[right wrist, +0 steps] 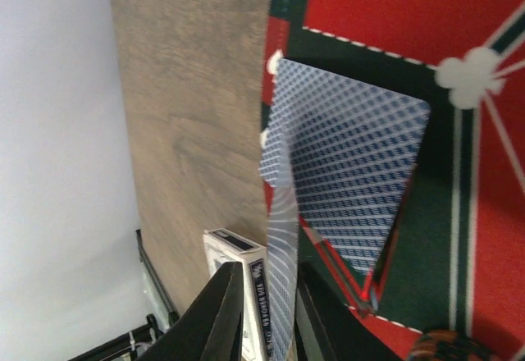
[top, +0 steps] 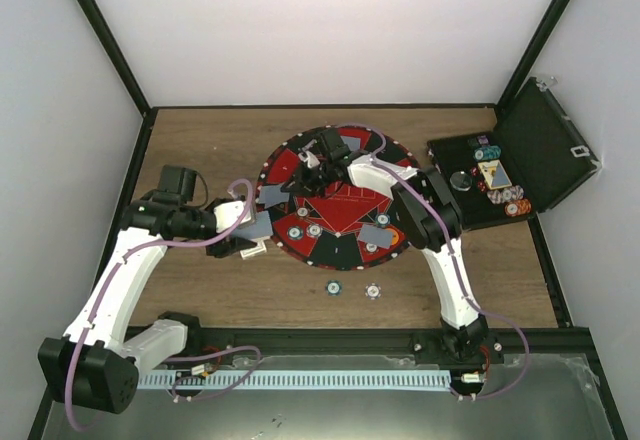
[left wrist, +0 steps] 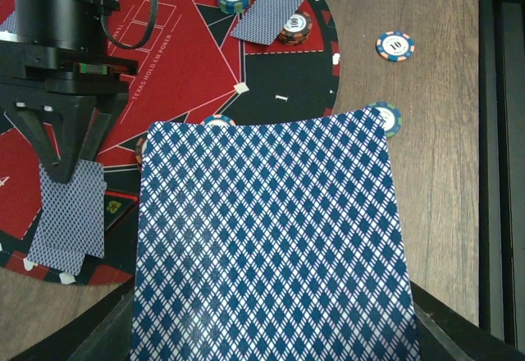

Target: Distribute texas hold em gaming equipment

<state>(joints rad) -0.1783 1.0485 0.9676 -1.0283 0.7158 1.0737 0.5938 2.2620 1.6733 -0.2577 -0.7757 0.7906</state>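
We are looking down on the right fingers (right wrist: 223,316), which are hanging over the left part of the round red-and-black Texas hold 'em mat (top: 345,208), near its rim. They are standing a little apart with a blue diamond-backed playing card (right wrist: 281,238) edge-on between them, and we cannot tell whether they are pinching it or letting it go. Just beside it, a second card (right wrist: 353,172) is lying face down on a dark segment at the mat's edge. The left fingers (left wrist: 90,343) are clamping a blue-backed card well above the mat's near-left rim, close to the right fingers. We are judging the upright card to be the main risk. It is bowing, so on release it could be tipping face up, sliding off the rim onto the wooden worktop (top: 200,150), or clinging to one finger and lifting away. The two arms are also working near each other, so a careless sideways move could be knocking the deck and spilling cards across the mat.
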